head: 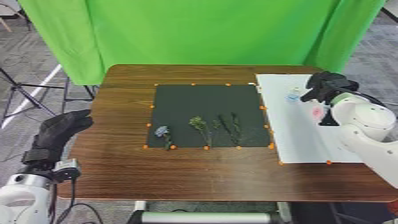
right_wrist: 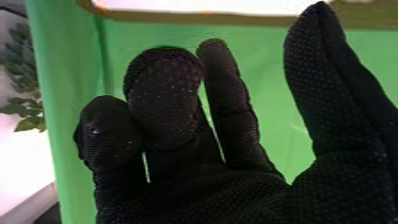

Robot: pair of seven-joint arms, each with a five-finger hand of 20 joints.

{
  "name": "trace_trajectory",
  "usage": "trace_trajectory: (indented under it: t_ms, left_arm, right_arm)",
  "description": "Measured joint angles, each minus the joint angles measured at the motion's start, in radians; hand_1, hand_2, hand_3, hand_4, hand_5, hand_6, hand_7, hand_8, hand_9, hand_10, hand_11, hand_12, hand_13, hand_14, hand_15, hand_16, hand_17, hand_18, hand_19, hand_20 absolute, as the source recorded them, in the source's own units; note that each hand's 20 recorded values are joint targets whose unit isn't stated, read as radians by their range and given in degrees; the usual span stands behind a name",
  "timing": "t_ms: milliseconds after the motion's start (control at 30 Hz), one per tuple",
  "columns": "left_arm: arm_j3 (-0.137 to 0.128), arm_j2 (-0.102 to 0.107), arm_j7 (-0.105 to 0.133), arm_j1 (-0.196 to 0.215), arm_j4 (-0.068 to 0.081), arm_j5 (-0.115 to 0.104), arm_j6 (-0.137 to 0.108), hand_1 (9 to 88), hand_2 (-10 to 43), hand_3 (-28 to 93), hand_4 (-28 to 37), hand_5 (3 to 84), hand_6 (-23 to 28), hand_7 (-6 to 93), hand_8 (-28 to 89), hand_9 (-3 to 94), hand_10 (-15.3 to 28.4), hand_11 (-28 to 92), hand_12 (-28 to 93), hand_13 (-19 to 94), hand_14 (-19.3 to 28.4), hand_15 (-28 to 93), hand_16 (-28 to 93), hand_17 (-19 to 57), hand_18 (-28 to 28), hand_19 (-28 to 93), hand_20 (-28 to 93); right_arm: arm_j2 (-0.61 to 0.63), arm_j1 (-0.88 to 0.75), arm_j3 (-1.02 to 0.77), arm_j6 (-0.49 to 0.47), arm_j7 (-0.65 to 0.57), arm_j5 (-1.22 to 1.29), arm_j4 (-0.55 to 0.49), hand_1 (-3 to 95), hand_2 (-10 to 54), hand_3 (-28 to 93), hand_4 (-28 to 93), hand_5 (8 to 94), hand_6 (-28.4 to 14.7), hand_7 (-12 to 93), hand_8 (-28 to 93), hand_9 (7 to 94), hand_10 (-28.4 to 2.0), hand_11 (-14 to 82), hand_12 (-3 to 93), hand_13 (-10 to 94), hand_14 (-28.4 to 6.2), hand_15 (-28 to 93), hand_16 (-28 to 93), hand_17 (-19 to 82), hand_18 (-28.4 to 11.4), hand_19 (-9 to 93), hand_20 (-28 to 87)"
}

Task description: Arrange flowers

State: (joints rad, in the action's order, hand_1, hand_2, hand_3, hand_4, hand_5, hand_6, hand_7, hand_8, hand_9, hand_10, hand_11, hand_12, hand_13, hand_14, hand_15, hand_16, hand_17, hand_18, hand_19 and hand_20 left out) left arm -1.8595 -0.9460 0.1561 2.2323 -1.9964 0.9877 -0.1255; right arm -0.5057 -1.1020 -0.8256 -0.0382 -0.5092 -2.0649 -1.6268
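Flowers (head: 162, 131) lie on the dark mat (head: 209, 97), close to its near edge, with the blue one at the left and green stems (head: 202, 129) beside it. The robot's right hand (head: 330, 83) is over the white sheet (head: 311, 145), its fingers spread. The left hand (head: 60, 129) is by the table's (head: 115, 175) left edge, fingers loosely out.

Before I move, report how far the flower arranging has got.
Nothing looks clearly done, though I can't identify the pink item. The right hand and left hand look empty. The blue flower and green sprigs on the dark mat seem left to arrange.
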Motion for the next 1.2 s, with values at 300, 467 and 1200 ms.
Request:
trace_trajectory:
  t_ms: [300, 467, 1200]
  left_arm:
    - [-0.004, -0.004, -0.015, 0.002, -0.001, 0.006, 0.022, 28.8, 9.6, 61, -24.9, 46.8, 5.0, 18.3, -8, 47.8, 16.4, 22, 10, 40, 20.1, 22, -5, 9.1, 12.0, 11, 13]
    - [-0.006, -0.006, -0.02, 0.004, -0.002, 0.008, 0.028, 28.8, 9.5, 61, -24.8, 46.9, 5.1, 18.3, -8, 47.8, 16.3, 22, 10, 40, 20.1, 21, -5, 9.1, 12.0, 11, 13]
    - [-0.006, -0.012, -0.027, 0.004, -0.004, 0.016, 0.042, 28.7, 9.5, 61, -24.8, 46.9, 5.2, 18.1, -8, 48.0, 16.4, 22, 10, 40, 20.0, 21, -5, 8.9, 12.1, 11, 13]
  right_arm:
    - [0.009, -0.088, -0.06, -0.025, -0.014, 0.001, 0.001, 34.7, -9.5, 65, -14, 53.8, -0.4, 16, -5, 54.0, -14.8, 7.7, 21.0, 82, -3.1, 59, 31, 53, -14.4, 93, 47]
    - [0.013, -0.13, -0.083, -0.038, -0.016, 0.001, 0.002, 35.2, -9.5, 66, -14, 54.4, -0.1, 17, -5, 54.5, -14.7, 7.8, 21.0, 82, -3.0, 59, 31, 53, -14.4, 93, 47]
    - [0.032, -0.051, 0.113, 0.347, 0.016, 0.047, 0.021, 58.9, -9.5, 58, -15, 73.6, 1.7, 25, 9, 80.8, -10.4, 6.3, 34.3, 88, -0.7, 65, 32, 60, -13.7, 93, 59]
